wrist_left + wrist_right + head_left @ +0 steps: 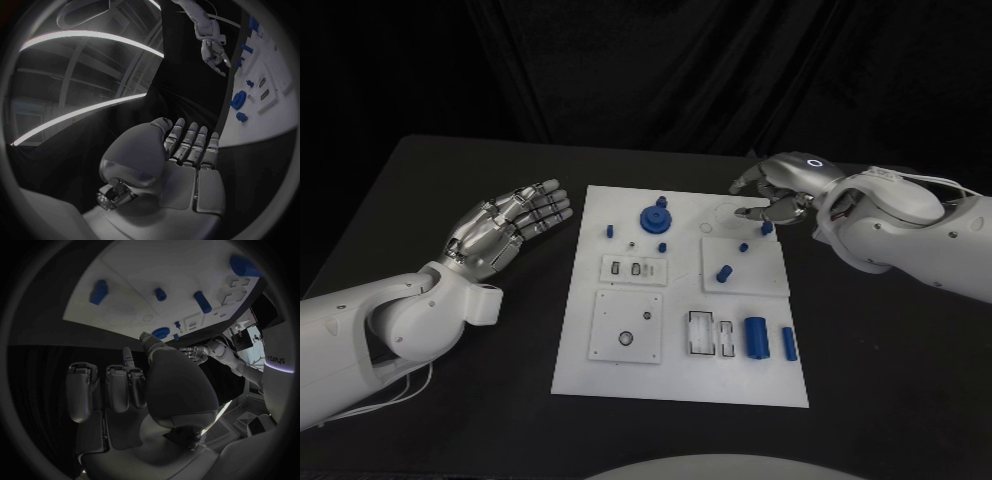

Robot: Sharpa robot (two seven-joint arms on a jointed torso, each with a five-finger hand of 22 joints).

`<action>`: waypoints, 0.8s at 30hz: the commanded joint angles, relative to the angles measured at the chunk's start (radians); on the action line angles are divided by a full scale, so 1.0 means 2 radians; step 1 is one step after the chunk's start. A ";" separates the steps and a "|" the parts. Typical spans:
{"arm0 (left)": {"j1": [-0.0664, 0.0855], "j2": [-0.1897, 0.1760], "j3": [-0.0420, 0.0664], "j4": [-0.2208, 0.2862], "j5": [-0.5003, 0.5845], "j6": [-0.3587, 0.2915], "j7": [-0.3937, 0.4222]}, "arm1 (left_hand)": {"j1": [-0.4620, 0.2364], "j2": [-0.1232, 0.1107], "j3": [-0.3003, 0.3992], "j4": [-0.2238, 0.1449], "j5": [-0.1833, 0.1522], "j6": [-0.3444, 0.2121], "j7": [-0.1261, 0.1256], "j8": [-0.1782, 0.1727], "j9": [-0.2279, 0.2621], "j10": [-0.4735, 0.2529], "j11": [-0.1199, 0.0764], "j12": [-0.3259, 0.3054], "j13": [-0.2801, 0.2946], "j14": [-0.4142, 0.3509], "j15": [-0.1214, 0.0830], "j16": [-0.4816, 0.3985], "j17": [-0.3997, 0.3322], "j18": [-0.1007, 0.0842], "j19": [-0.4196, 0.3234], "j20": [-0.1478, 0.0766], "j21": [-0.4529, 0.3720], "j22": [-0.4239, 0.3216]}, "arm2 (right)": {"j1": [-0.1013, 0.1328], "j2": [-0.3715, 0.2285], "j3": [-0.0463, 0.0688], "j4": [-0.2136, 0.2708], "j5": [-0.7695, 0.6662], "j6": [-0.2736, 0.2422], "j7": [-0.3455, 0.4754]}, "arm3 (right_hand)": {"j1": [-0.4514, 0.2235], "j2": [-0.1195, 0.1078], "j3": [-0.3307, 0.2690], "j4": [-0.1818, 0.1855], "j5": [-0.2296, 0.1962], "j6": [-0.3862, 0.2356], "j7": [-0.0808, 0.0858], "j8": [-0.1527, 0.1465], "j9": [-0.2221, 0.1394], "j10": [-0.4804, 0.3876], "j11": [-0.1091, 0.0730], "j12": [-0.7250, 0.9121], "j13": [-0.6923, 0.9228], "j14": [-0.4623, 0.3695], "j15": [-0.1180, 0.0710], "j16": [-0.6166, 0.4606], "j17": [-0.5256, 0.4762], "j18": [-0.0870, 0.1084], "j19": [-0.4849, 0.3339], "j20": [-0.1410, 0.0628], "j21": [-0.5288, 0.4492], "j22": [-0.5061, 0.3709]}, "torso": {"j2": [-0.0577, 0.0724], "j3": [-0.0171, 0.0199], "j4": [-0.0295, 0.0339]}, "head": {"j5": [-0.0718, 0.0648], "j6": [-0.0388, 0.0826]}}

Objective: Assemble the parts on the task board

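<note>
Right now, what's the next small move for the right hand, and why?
Probably move the right hand away from the board, leaving the small blue peg just under the fingertips. That hand hovers over the task board's far right corner holding nothing visible; the left hand lies open off the board.

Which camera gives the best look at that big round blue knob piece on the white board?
The head view: the round blue part stands unobstructed near the task board's far edge. The left wrist view shows it small and sideways; the right wrist view shows it partly hidden behind the right hand.
</note>
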 commanded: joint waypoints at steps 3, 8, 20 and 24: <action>-0.001 0.005 0.000 -0.001 0.003 0.005 0.110 | -0.002 -0.005 0.004 0.000 0.000 0.000 0.005 0.002 0.001 -0.001 0.003 0.000 0.001 0.000 0.004 0.002 0.001 -0.007 0.004 0.000 0.002 0.000 | -0.002 -0.033 -0.002 -0.001 0.013 -0.035 -0.004 | -0.005 -0.003 -0.005 0.008 -0.017 0.006 -0.005 -0.001 -0.003 0.052 -0.007 0.001 0.132 0.042 -0.006 -0.005 0.080 -0.005 0.023 -0.006 0.001 0.095 | 0.000 -0.0009 0.0004 | -0.007 0.002; -0.001 0.006 0.000 -0.002 0.004 0.006 0.110 | -0.002 -0.005 0.005 0.000 0.001 0.001 0.005 0.002 0.001 -0.001 0.003 0.001 0.001 0.000 0.004 0.002 0.001 -0.008 0.004 0.000 0.002 0.000 | -0.011 -0.057 -0.003 0.000 0.020 -0.048 -0.002 | -0.005 -0.007 -0.014 0.022 -0.044 0.009 -0.007 -0.003 -0.007 0.052 -0.009 0.001 0.132 0.041 -0.009 -0.008 0.075 -0.005 0.022 -0.009 -0.001 0.094 | 0.000 -0.0001 -0.0005 | -0.006 0.001; -0.001 0.007 0.000 -0.004 0.004 0.007 0.109 | -0.002 -0.005 0.005 0.000 0.001 0.000 0.005 0.002 0.001 -0.001 0.003 0.000 0.001 0.000 0.004 0.002 0.001 -0.008 0.004 0.000 0.002 0.000 | -0.026 -0.080 -0.003 0.004 0.039 -0.059 0.005 | -0.011 -0.019 -0.034 0.052 -0.091 0.012 -0.006 -0.007 -0.015 0.052 -0.009 0.001 0.132 0.039 -0.009 -0.014 0.065 -0.004 0.022 -0.009 -0.003 0.094 | 0.001 0.0006 0.0015 | -0.007 0.001; -0.001 0.006 0.000 -0.005 0.004 0.007 0.109 | -0.002 -0.005 0.005 0.000 0.001 0.000 0.005 0.002 0.001 -0.001 0.003 0.000 0.001 0.000 0.004 0.002 0.001 -0.008 0.004 0.000 0.002 0.000 | -0.027 -0.082 -0.003 0.006 0.044 -0.058 0.008 | -0.015 -0.020 -0.036 0.052 -0.094 0.015 -0.006 -0.006 -0.015 0.052 -0.008 0.001 0.132 0.039 -0.009 -0.015 0.064 -0.004 0.022 -0.009 -0.003 0.094 | 0.001 0.0005 0.0013 | -0.007 0.000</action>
